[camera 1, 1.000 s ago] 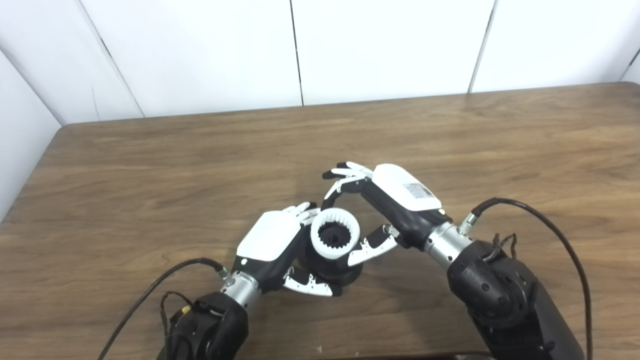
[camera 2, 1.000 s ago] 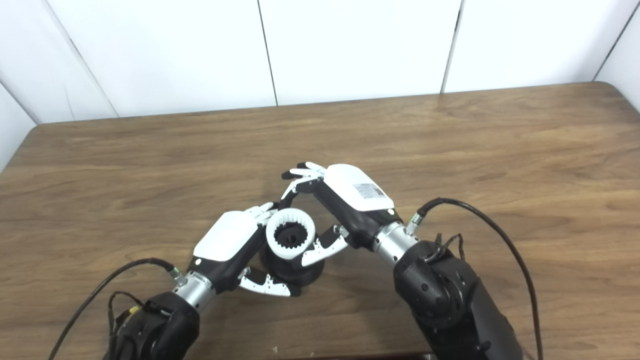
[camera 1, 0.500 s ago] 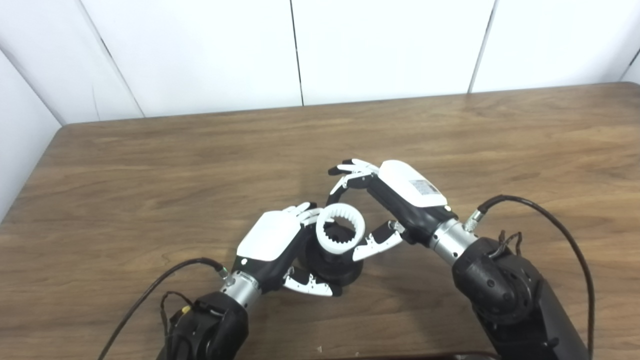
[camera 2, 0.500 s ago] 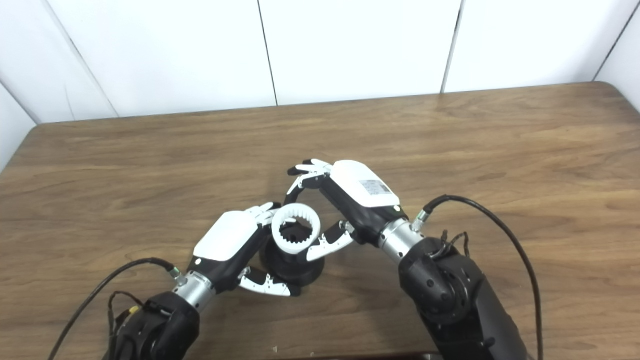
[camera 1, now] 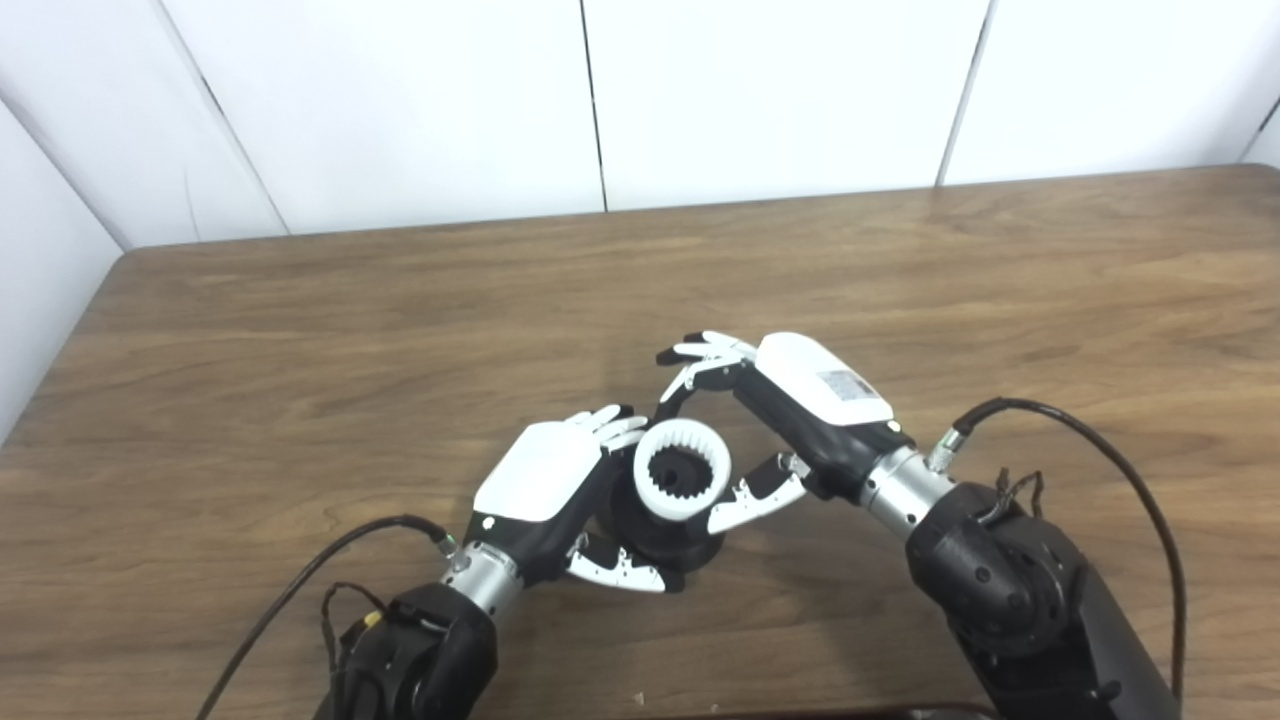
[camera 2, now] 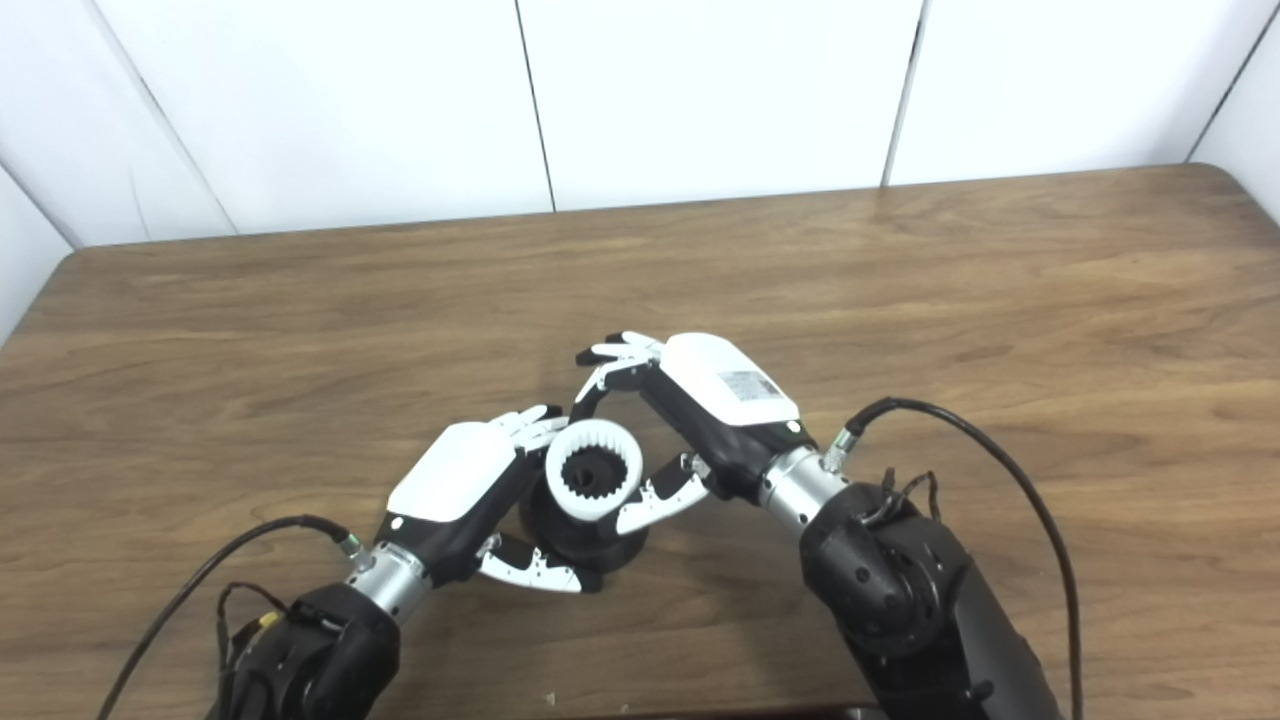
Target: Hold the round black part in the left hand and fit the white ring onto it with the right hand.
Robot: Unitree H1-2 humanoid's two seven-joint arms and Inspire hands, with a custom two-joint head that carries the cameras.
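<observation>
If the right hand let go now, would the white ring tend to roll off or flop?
The white ring looks rigid, with moulded inner teeth, so probably no flop. It is held over the round black part, so rolling seems unlikely. Smooth plastic may slip.

Matt wood-grain table, toothed white plastic ring

Round black part sits on the desk near the front middle, chunky w/ a wide round base and a toothed hub poking up in the center. White ring is held over it, tilted a bit toward the camera, teeth all around its inner edge, black hub visible thru the hole.
</observation>
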